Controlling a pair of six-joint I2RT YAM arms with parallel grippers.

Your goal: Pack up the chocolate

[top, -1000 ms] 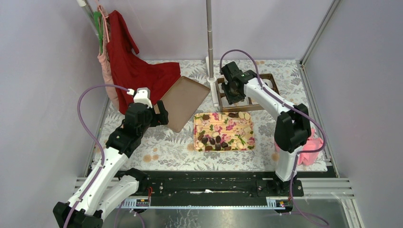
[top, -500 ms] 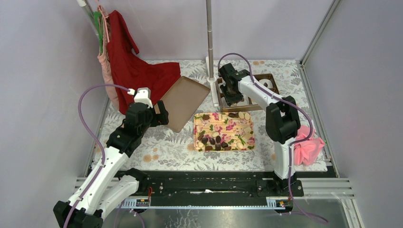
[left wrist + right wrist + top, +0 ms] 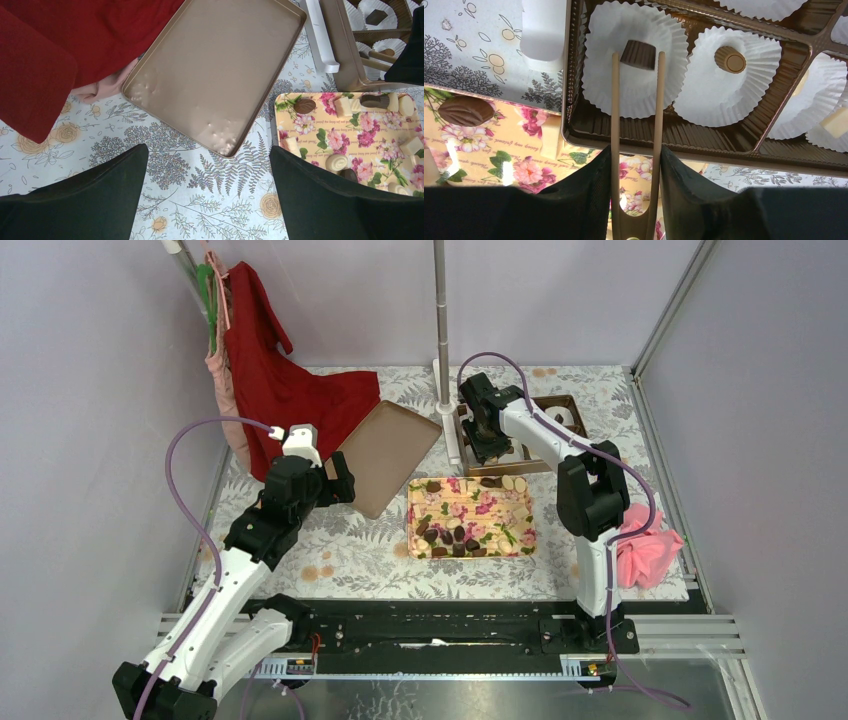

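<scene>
My right gripper [image 3: 636,155] is shut on beige tongs [image 3: 614,125]. The tong tips flank a dark brown chocolate [image 3: 638,54] in a white paper cup [image 3: 634,97] of the brown box [image 3: 674,131]. I cannot tell whether the tips still pinch it. A lighter piece [image 3: 730,60] sits in the neighbouring cup. More chocolate [image 3: 455,537] lies on the floral tray [image 3: 470,517]. In the top view the right gripper [image 3: 487,435] is over the box's left end. My left gripper [image 3: 209,190] is open and empty over the tablecloth, left of the tray.
A brown box lid [image 3: 215,70] lies just right of the left gripper and a red cloth [image 3: 75,40]. A metal pole [image 3: 441,320] on a white base stands just left of the box. A pink cloth [image 3: 645,555] lies at the right edge.
The right arm has shifted a little left and its elbow has swung in, uncovering the pink cloth. The left arm has not moved.
</scene>
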